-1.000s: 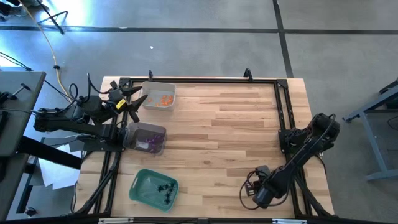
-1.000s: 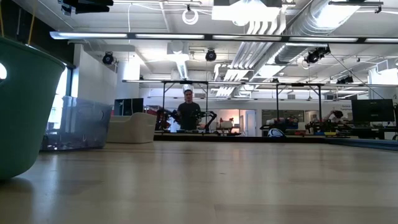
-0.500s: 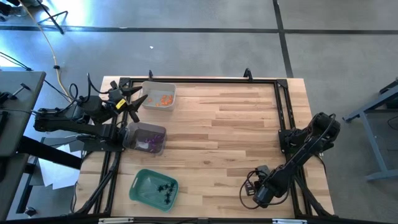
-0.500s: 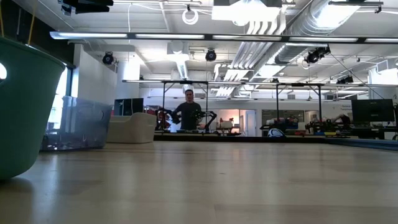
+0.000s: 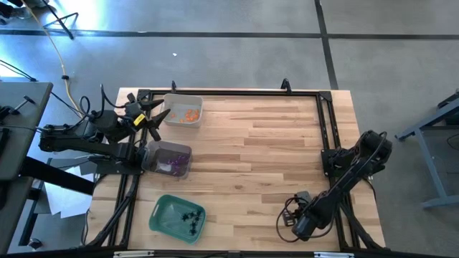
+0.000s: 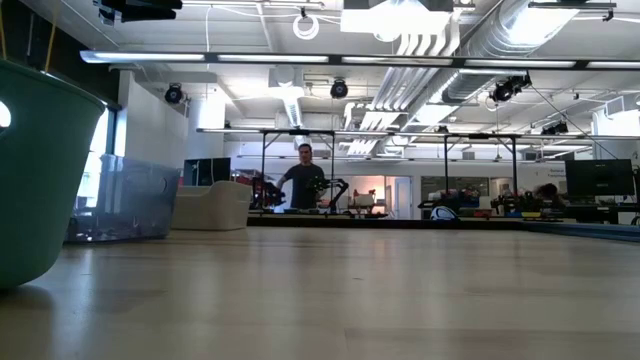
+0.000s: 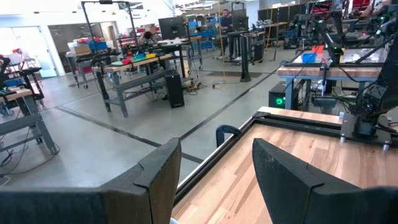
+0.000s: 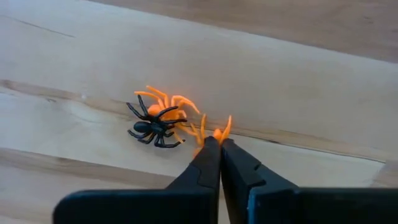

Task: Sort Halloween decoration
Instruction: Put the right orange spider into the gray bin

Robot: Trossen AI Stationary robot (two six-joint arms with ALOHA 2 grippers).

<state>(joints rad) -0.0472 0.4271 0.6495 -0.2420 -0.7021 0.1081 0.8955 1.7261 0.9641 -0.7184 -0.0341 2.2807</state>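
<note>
black spider [image 8: 152, 127] | orange spider [image 8: 177, 109] | green tray [image 5: 177, 218] | dark end effector [image 8: 217, 149] | pale wood table [image 5: 272, 150]

text: none readable | labels: none readable | brands: none readable | numbers: none readable | signs: none readable in any view

You work over a grey concrete floor [image 5: 237, 64] crossed by dark lines. Behind your table: ceiling ducts [image 6: 520, 25], strip lights [image 6: 300, 58], workbenches [image 7: 134, 65], one person [image 6: 304, 180] standing.
</note>
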